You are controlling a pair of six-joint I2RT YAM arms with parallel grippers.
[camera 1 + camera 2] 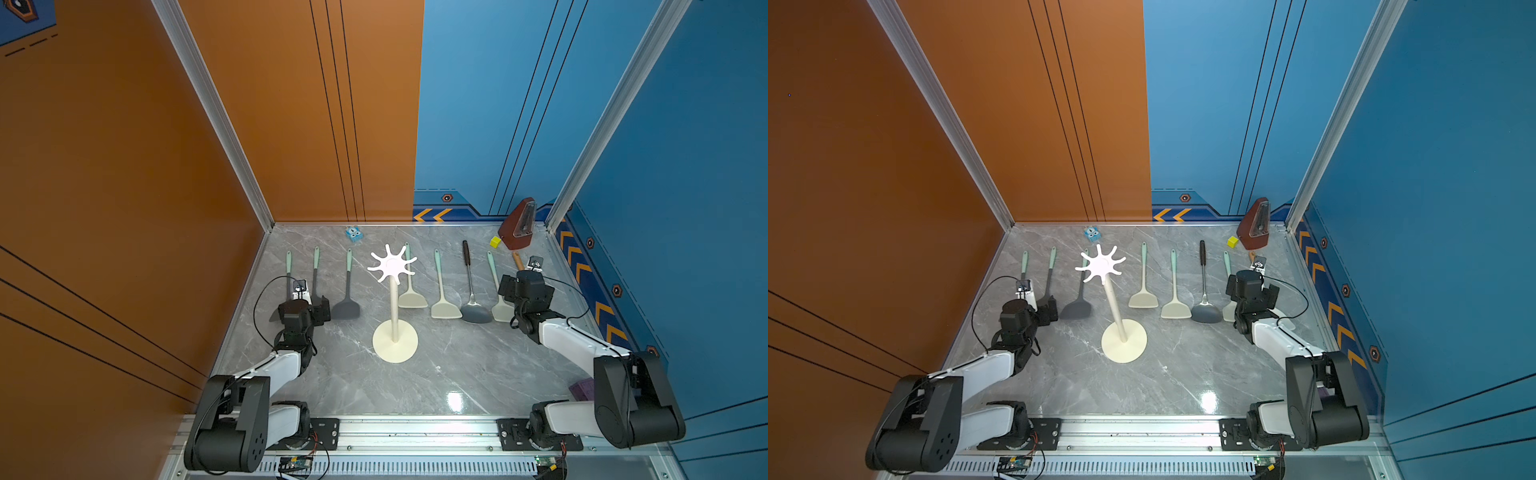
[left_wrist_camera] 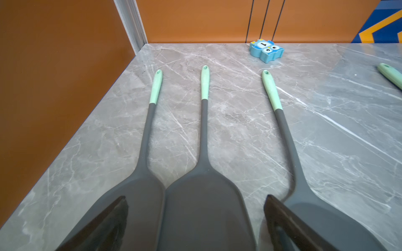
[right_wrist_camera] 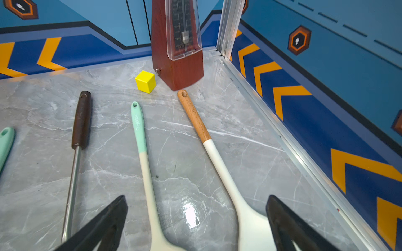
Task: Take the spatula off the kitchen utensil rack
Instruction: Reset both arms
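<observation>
Both grippers sit low over the table [image 1: 436, 382], jaws spread wide and gripping nothing. Between them, well apart from either set of fingers, the rack [image 1: 394, 316] stands upright on its round base. Every spatula I can see lies flat on the table, off the rack, blades toward me and handles pointing away. At the left gripper [image 2: 195, 197] I look down on three grey spatulas [image 2: 204, 152]. The middle blade lies between my fingers, and the outer two blades each run under a fingertip. At the right gripper [image 3: 196, 197], a mint-handled spatula [image 3: 150, 184] and a wood-handled spatula [image 3: 217, 156] both pass between the fingers. A steel spatula [image 3: 74, 173] lies just outside one finger. Two cream spatulas [image 1: 444, 307] lie between the rack and the right fingers. Beyond the left fingers, past the handle tips, a blue owl block [image 2: 266, 50] sits near the back wall. Beyond the right fingers, a yellow cube [image 3: 145, 82] sits just beside a metronome [image 3: 177, 65] in the far corner.
</observation>
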